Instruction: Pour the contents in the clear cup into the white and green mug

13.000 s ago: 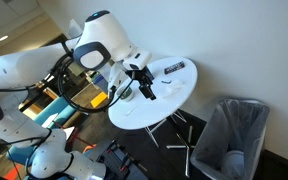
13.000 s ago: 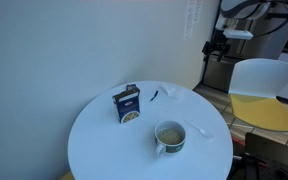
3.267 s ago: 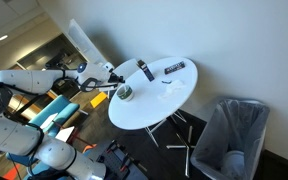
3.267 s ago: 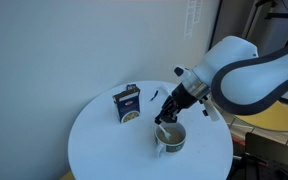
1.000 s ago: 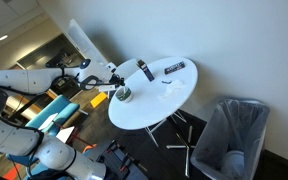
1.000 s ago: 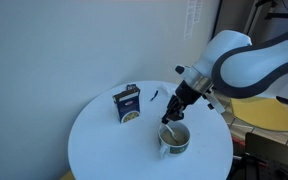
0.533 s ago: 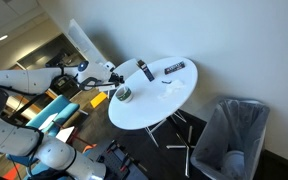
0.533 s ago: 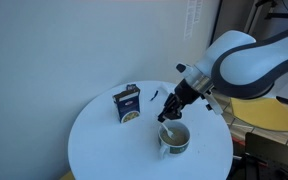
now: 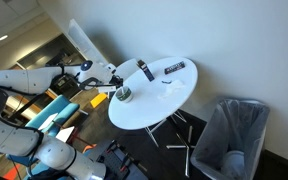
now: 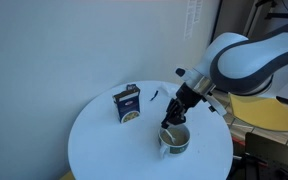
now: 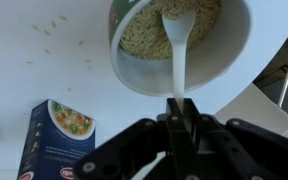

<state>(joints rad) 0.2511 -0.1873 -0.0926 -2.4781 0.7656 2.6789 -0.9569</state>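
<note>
Noodles [image 11: 139, 35] fill the white and green mug [image 11: 134, 72], which stands on the round white table [image 11: 24, 85] towards one edge; in the wrist view it sits just ahead of my claw [image 11: 179, 112]. I have the claw clenched on the thin handle of a white utensil [image 11: 178, 60], whose broad end rests in the noodles inside the mug. In both exterior views my arm reaches in over the table with the claw tilted down at the mug. A blue box [image 10: 128, 104] with a noodle picture on it stands upright on the table, near the mug but apart from it. A few noodle crumbs [image 11: 54, 35] lie scattered on the tabletop past the mug. In an exterior view a flat dark bar [image 9: 174, 68] lies near the table's far edge, and a grey bin [image 9: 229, 135] stands on the floor well apart.
</note>
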